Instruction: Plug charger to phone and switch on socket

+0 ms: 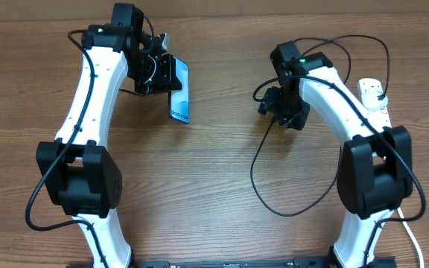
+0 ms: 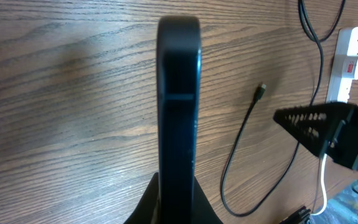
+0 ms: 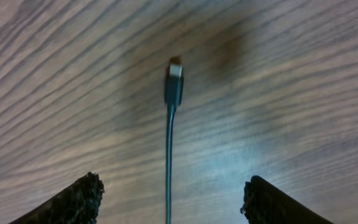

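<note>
My left gripper (image 1: 161,77) is shut on the phone (image 1: 179,91) and holds it tilted, its blue screen showing from overhead. In the left wrist view the phone (image 2: 179,106) is edge-on between the jaws (image 2: 178,190). The charger's black cable (image 1: 255,167) loops over the table. Its connector tip (image 3: 174,81) lies on the wood just ahead of my open, empty right gripper (image 3: 173,185), with the cable running between the fingers. From overhead the right gripper (image 1: 281,112) hovers over that end. The tip also shows in the left wrist view (image 2: 261,91). The white socket (image 1: 375,95) lies at the far right.
The socket (image 2: 347,62) with red markings sits past the right arm in the left wrist view. A white cord (image 1: 412,238) runs down by the right arm's base. Wooden table (image 1: 222,208) between the arms, with the cable loop lying across it.
</note>
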Controlling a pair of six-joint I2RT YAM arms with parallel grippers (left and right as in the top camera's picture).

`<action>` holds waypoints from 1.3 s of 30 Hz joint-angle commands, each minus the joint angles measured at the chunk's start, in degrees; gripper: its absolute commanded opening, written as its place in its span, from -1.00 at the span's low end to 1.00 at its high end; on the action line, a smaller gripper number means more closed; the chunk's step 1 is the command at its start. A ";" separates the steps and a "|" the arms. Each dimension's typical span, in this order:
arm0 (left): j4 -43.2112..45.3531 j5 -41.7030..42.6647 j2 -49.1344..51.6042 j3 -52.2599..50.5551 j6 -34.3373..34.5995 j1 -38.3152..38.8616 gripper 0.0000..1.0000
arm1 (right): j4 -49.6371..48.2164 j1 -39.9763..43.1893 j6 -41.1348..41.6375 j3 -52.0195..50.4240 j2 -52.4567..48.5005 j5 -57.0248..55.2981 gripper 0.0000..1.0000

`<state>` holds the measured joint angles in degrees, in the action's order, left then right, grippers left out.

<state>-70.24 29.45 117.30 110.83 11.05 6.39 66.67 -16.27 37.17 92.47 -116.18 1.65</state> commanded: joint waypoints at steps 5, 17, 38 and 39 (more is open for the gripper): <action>0.76 0.57 -0.72 0.66 0.79 0.33 -0.92 | -0.81 -0.11 1.81 0.37 -3.26 -4.81 0.08; 1.29 1.88 -0.72 0.66 1.44 0.37 -0.92 | -5.79 -0.72 1.86 -2.64 -3.58 -6.49 -0.04; 0.79 2.12 -0.72 0.66 1.42 0.37 -0.92 | -8.11 -2.54 3.37 -3.28 -3.67 -6.73 -0.15; 0.63 2.12 -0.72 0.66 1.42 0.37 -0.92 | -8.15 -2.54 3.39 -3.28 -3.69 -6.73 -0.15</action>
<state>-69.41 29.74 117.30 110.83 11.92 6.39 58.85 -18.57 39.92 89.45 -119.59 -4.32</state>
